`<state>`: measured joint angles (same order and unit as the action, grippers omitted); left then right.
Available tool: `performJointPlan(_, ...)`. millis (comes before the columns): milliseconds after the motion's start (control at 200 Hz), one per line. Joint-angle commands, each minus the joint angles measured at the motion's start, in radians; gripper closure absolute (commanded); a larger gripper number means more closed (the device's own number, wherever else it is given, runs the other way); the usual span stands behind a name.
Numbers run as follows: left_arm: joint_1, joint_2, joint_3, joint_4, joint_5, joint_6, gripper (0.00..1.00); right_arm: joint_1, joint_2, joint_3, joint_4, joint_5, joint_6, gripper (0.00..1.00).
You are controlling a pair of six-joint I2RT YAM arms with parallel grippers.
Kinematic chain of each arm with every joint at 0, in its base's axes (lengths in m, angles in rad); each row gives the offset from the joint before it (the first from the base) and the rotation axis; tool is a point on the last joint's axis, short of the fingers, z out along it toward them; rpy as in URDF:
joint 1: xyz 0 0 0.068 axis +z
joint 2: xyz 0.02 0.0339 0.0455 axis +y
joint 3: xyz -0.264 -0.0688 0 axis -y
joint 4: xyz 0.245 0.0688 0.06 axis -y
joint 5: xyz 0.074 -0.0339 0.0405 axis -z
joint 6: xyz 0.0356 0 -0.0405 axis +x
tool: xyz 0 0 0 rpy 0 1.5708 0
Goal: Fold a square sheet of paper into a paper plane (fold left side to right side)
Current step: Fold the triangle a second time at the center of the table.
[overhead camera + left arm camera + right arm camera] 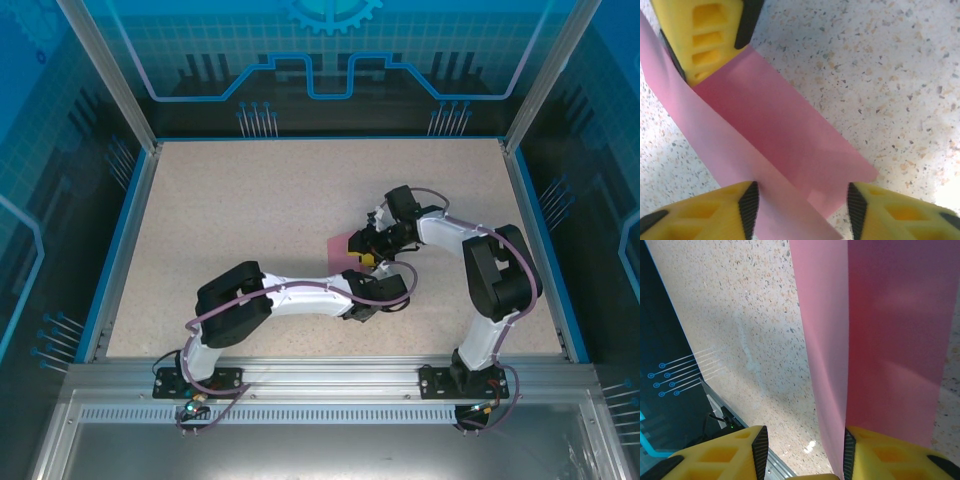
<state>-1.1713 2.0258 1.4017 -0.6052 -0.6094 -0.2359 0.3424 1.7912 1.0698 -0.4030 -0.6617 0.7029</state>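
On the table (250,200): both arms met right of the middle.
Pink paper sheet (775,130): folded over itself, lay between the grippers.
Left gripper (802,200): jaws wide apart, straddling the paper's end, clamping nothing.
Right gripper (805,450): jaws apart, paper against one finger.

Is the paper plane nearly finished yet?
Not nearly. Done: the pink sheet of paper has one flap folded over, with a long crease showing. In hand: the left gripper straddles one end of it, open, and the right gripper touches it with one finger. Left: it is just a folded strip, with no pointed nose or wings.
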Motion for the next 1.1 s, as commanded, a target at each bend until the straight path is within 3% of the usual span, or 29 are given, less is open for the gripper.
performJointPlan(0,-0.014,-0.026,0.005,-0.006,-0.012,0.009,0.56,0.010,0.022,0.009,-0.020,0.004,-0.002,0.56)
performJointPlan(755,-0.003,-0.116,-0.080,0.088,0.085,0.007,0.99,0.010,0.029,0.022,-0.034,0.031,-0.040,0.55)
performJointPlan(915,0.022,-0.153,-0.111,0.124,0.143,-0.006,1.00,0.006,0.008,0.025,-0.004,0.035,-0.041,0.53)
performJointPlan(1095,0.068,-0.217,-0.173,0.188,0.250,-0.041,1.00,-0.019,-0.036,0.045,0.031,0.046,-0.044,0.43)
